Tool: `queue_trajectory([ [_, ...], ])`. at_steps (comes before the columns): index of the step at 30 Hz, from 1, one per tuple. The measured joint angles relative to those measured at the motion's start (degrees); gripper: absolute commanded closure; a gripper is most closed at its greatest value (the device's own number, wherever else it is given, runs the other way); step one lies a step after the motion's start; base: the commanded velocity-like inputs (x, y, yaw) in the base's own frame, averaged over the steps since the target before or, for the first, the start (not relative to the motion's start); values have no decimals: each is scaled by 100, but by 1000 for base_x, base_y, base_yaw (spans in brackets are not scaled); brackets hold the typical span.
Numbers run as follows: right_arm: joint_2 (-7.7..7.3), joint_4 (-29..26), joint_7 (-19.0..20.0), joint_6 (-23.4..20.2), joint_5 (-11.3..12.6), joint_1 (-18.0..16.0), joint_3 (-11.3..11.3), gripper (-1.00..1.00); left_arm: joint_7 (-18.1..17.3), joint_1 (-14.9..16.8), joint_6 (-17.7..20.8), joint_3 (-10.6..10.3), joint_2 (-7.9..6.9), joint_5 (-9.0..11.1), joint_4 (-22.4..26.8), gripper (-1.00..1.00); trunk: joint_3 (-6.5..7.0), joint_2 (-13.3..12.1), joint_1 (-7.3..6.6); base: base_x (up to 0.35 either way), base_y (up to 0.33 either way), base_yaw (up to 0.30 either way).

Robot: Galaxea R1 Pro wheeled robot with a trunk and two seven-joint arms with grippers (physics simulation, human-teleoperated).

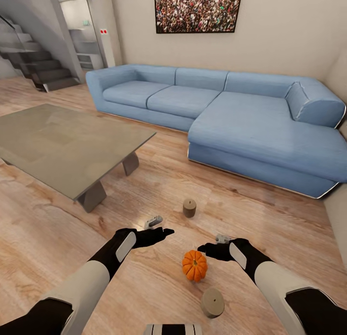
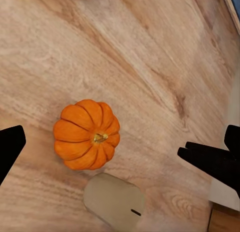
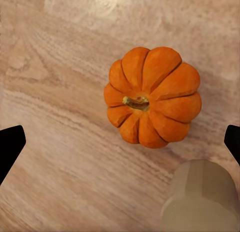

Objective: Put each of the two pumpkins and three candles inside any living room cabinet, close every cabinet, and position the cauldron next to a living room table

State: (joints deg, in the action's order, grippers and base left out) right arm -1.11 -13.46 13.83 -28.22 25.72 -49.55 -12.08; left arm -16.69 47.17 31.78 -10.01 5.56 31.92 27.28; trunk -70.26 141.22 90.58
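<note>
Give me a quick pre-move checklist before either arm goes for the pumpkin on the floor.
1. Pumpkin in sight on the wood floor, stem up: ok.
2. Right gripper open, empty, above the pumpkin: ok.
3. Left gripper open, empty: ok.
4. Room around the pumpkin: near candle stands close beside it; they do not touch.
5. Far candle upright, apart from the pumpkin: ok.
6. Cabinet to put it in located: cannot tell.

bare floor (image 1: 270,214) rings the pumpkin (image 1: 194,265); one candle (image 1: 212,302) crowds its near side.
</note>
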Motion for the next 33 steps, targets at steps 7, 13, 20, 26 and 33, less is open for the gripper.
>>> queue_trajectory([
  [7, 2, 8, 3, 7, -3, 0, -9, -100, 1, 0, 0, -1, 10, 0, -5, -100, 0, 0, 0, 0, 0, 0],
  [13, 5, 9, 14, 5, 4, 0, -1, -100, 1, 0, 0, -3, 17, 0, -6, -100, -12, 0, 0, 0, 0, 0],
  [20, 8, 9, 15, 4, 3, 0, 3, -100, 3, 0, 0, -8, 18, 0, -8, -100, -40, 0, 0, 0, 0, 0],
  [26, 5, 9, 7, 4, 2, 0, 10, -100, 2, 0, -3, -8, 18, 0, -14, -100, -43, 0, 0, 0, 0, 0],
  [33, 4, 9, 20, 4, 5, 0, 14, -100, 8, 0, -4, -9, 18, 0, -15, -100, -53, 0, 0, 0, 0, 0],
])
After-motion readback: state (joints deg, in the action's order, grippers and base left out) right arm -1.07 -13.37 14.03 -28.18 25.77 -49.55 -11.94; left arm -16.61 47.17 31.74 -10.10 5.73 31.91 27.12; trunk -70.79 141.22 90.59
